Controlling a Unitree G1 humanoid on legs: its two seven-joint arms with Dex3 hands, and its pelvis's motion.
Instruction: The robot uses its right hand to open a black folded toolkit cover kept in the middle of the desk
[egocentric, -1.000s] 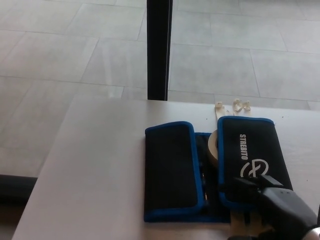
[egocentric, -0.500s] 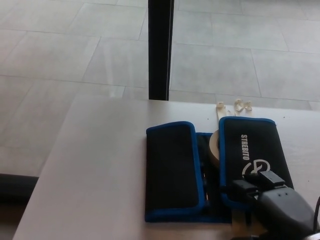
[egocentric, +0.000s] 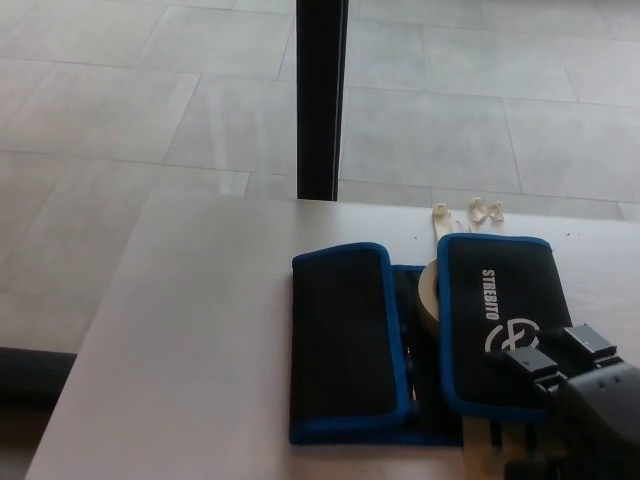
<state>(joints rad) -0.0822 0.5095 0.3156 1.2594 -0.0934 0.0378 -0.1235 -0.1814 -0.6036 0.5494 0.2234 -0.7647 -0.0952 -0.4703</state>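
Since 0.5 s ago, my right hand (egocentric: 575, 385) has shifted right along the right flap's (egocentric: 495, 320) near edge, fingers (egocentric: 530, 362) narrow and holding nothing; I judge the flap not yet gripped. Count: 1 toolkit (egocentric: 345, 340) mid-desk (egocentric: 190, 330), 2 flaps folded, 1 tape roll (egocentric: 427, 297) between them.

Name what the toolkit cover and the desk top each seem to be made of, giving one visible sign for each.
The toolkit cover looks like woven fabric, perhaps nylon: matt black panels with stitched blue edging and a printed white logo. The desk top looks like pale laminate or painted board: smooth and even, with a soft sheen and no visible grain. Neither is certain from the look alone.
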